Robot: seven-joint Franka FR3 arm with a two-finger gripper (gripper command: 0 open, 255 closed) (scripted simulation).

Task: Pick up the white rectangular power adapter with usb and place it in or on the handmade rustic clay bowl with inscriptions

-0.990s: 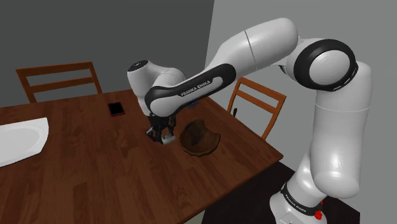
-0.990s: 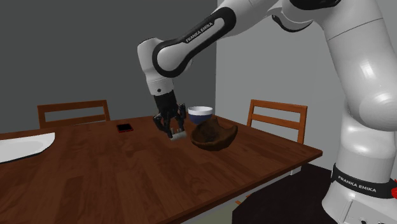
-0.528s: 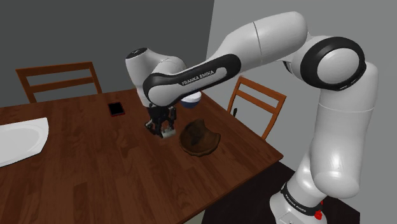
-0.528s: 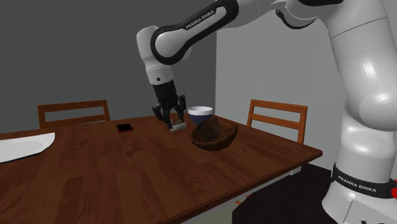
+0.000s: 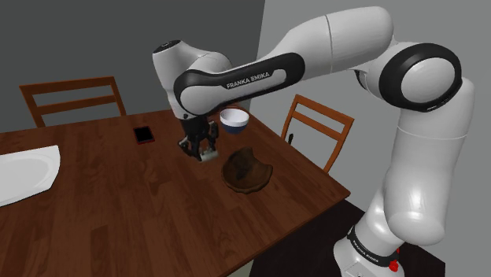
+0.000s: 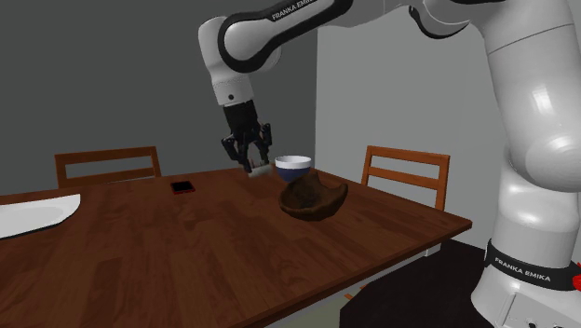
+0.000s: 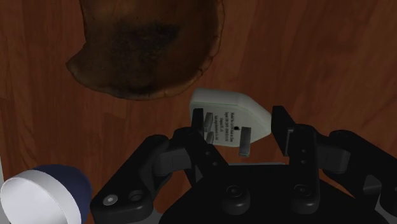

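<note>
My black gripper (image 5: 201, 148) hangs above the wooden table (image 5: 118, 212), shut on a white rectangular power adapter (image 5: 208, 155). In the wrist view the adapter (image 7: 226, 114) sits between the two fingers (image 7: 191, 143) with its prongs and printed label facing the camera. The second exterior view shows the gripper (image 6: 251, 160) and adapter (image 6: 255, 170) lifted off the table. The brown, rough clay bowl (image 5: 246, 171) (image 6: 314, 198) (image 7: 146, 48) rests on the table just beyond the adapter, lower than the gripper and apart from it.
A blue bowl with a white inside (image 5: 234, 120) (image 6: 293, 166) (image 7: 44, 194) stands close behind the gripper. A dark phone (image 5: 143, 134) and a white plate (image 5: 23, 173) lie toward the shoulder view's left. Wooden chairs (image 5: 315, 130) stand around the table.
The gripper has risen from near the tabletop with the adapter in it and drifted slightly toward the blue bowl. The clay bowl has stayed in place.
</note>
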